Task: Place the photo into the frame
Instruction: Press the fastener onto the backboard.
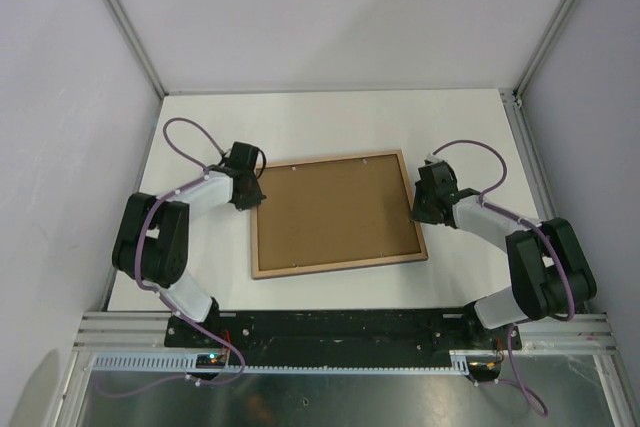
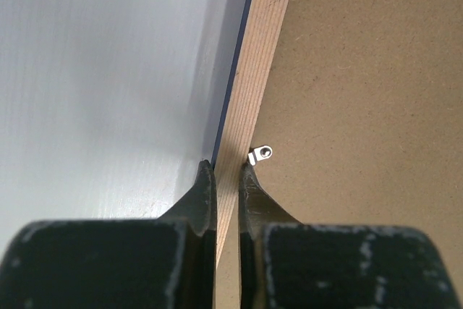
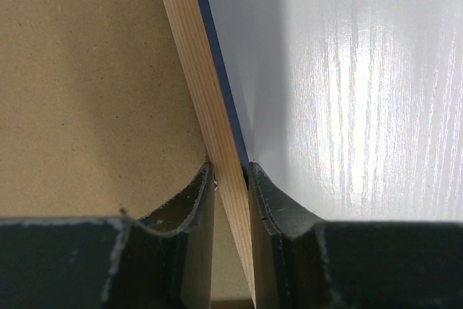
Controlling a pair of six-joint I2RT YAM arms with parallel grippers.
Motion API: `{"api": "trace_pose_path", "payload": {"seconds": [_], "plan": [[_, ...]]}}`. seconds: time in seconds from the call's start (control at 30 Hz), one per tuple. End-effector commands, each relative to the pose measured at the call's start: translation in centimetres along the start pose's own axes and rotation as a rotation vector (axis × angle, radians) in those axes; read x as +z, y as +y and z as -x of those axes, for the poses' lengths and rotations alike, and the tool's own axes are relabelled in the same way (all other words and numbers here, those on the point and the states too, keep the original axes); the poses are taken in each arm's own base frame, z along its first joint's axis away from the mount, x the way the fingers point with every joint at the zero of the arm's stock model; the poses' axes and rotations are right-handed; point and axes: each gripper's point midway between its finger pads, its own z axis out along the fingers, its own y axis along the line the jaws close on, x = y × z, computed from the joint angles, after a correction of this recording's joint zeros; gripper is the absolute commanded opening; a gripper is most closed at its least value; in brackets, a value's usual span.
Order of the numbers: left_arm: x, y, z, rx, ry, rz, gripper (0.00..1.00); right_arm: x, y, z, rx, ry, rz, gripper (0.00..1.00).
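Observation:
The frame (image 1: 336, 265) lies back side up in the middle of the table, its light wood rails around a brown backing board (image 1: 335, 212). My left gripper (image 1: 254, 192) is shut on the frame's left rail (image 2: 260, 56), one finger outside and one on the board side. My right gripper (image 1: 416, 209) is shut on the right rail (image 3: 192, 56) in the same way. A thin navy edge shows under each rail. In the wrist views the left gripper (image 2: 226, 171) and right gripper (image 3: 231, 171) each pinch the wood. The photo is not in view.
A small metal retaining tab (image 2: 262, 154) sits on the backing board (image 2: 362, 106) beside my left inner finger. The white table (image 1: 300, 117) surrounds the frame. Grey walls and aluminium posts close in the left, right and far sides.

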Motion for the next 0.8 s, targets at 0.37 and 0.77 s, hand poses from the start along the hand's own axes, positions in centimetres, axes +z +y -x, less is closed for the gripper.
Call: {"api": "trace_pose_path", "payload": {"seconds": [0.37, 0.77], "plan": [[0.8, -0.1, -0.6, -0.046, 0.017, 0.008, 0.0, 1.3, 0.2, 0.3, 0.011, 0.028, -0.007, 0.0], [0.0, -0.8, -3.0, -0.08, 0.046, -0.04, 0.0, 3.4, 1.1, 2.9, -0.01, 0.004, -0.031, 0.0]]}}
